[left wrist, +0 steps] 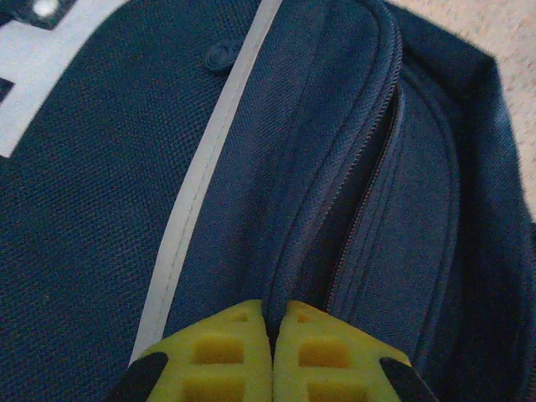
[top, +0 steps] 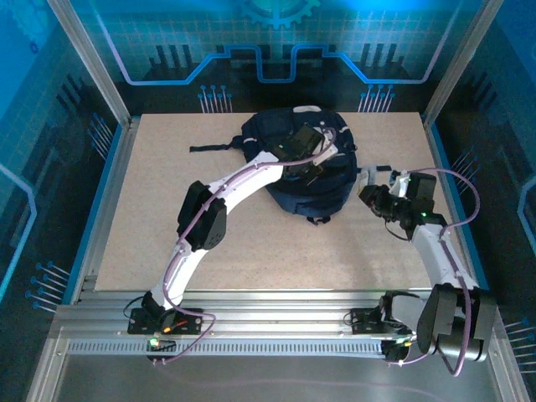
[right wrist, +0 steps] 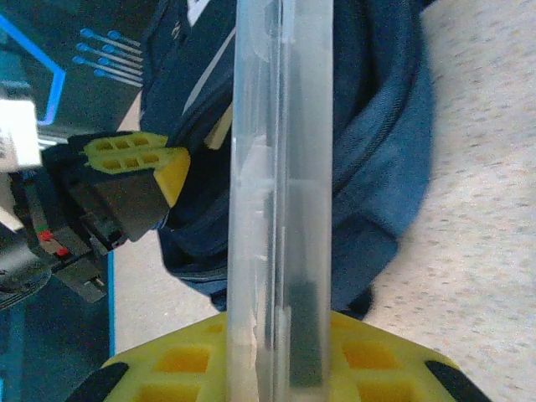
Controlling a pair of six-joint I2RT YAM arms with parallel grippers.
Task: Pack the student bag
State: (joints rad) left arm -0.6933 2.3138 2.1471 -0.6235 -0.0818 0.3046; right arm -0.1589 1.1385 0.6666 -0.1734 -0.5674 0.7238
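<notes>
Overhead wide — both wrists close, sharing bag (left wrist: 100,209)

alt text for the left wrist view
The left gripper is shut, its yellow tips meeting at the partly open zipper of the navy student bag. A thin white stripe crosses the bag; pale table shows top right.

No legible text anywhere, student bag (top: 331,191) included

White arm links (top: 191,264), black joints (top: 201,219), lilac cables (top: 471,205), yellow grid-patterned fingertip pads (left wrist: 222,356) on black jaws.
</notes>
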